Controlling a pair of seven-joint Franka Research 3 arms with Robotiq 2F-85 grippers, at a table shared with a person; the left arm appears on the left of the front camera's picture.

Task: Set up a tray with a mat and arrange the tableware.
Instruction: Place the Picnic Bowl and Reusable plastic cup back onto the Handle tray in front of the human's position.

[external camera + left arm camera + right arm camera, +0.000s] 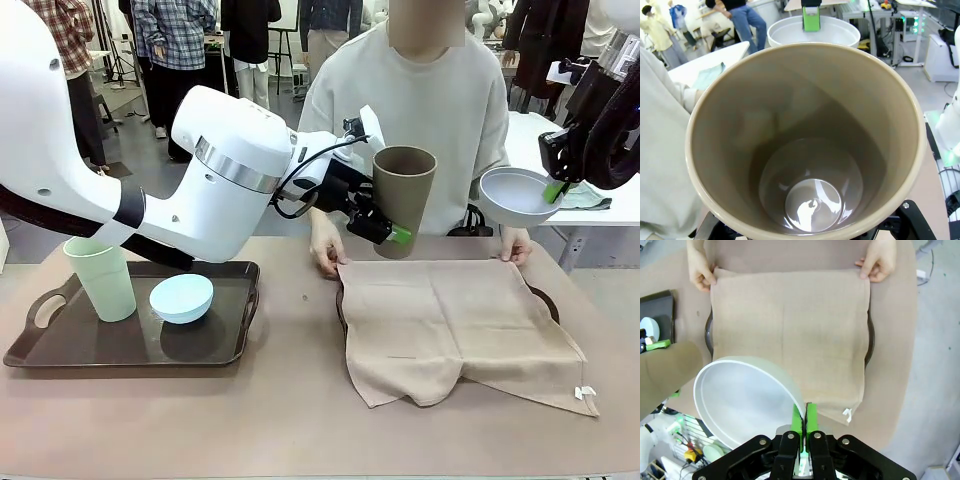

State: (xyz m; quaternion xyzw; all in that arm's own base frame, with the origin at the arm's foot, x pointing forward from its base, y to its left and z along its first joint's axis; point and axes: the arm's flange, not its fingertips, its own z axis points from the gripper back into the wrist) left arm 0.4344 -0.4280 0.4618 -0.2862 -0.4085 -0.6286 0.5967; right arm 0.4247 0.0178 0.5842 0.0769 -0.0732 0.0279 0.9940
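Observation:
My left gripper (390,226) is shut on the brown cup (405,196), holding it upright in the air above the far left corner of the beige mat (452,322). The left wrist view looks down into the brown cup (805,150). My right gripper (556,189) pinches the rim of the bluish-white bowl (513,196), tilted, above the mat's far right corner; its shut pads (798,421) clamp the bowl (742,400). The mat (790,325) covers a dark tray (549,301). The pale green cup (103,279) and light blue bowl (182,298) stand on the left tray (60,348).
A person at the far side holds the mat's far corners flat with one hand (326,252) at the left and the other hand (516,245) at the right. The mat's near edge hangs over the tray onto the table. Bare tabletop (300,400) lies between the two trays.

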